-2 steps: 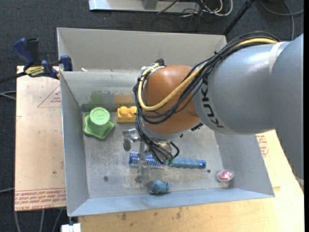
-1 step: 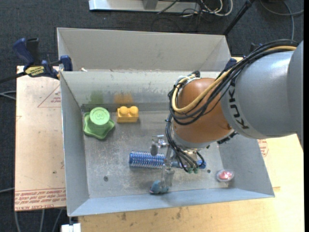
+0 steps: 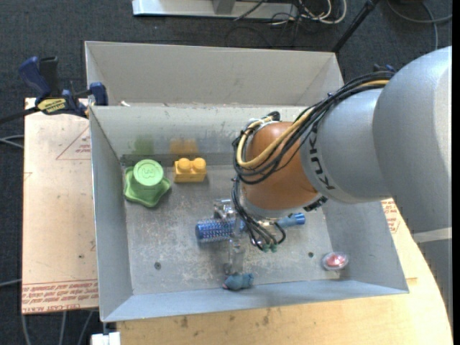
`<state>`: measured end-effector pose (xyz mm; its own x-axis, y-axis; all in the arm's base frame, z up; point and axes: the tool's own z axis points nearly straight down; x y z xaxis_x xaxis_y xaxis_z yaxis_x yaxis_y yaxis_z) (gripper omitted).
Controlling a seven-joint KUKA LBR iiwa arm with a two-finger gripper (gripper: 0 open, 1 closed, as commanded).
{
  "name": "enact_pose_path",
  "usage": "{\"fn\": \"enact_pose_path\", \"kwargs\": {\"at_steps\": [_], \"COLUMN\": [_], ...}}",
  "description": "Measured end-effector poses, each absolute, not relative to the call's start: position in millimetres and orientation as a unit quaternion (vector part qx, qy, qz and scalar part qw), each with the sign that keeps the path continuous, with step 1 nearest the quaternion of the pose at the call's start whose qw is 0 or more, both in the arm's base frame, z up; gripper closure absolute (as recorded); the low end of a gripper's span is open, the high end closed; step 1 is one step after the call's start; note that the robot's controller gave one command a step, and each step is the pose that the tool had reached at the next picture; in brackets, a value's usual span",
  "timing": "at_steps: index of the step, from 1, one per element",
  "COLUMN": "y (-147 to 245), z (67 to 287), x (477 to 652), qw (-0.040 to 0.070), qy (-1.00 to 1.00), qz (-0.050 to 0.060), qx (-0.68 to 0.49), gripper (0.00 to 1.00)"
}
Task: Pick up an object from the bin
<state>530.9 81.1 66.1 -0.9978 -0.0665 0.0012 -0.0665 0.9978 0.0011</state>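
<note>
Hand (image 3: pixel 233 263) low by the front wall of the grey metal bin (image 3: pixel 108 214), nothing lifted yet.
Hand opening: cannot tell. Likely target, small blue-grey lump (image 3: pixel 238 282), sits just beyond it at the front wall; ribbed blue cylinder (image 3: pixel 213 230) lies beside. Grasp and lift remain.

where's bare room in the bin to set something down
Near-left corner, below the green cup and left of the blue brush; also the floor between the gripper and the pink ball. Crowded around the gripper.
</note>
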Motion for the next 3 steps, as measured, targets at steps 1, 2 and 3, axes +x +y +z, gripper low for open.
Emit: {"fn": "enact_pose_path", "kwargs": {"at_steps": [1, 2, 3], "y": [81, 84, 99], "z": [69, 171, 288], "x": [530.7, 541.6, 539.4], "qw": [0.000, -0.004, -0.005], "qy": [-0.999, -1.000, -1.000], "qz": [-0.001, -0.001, -0.001], "qx": [0.033, 0.015, 0.014], "gripper": [1.00, 1.00, 1.00]}}
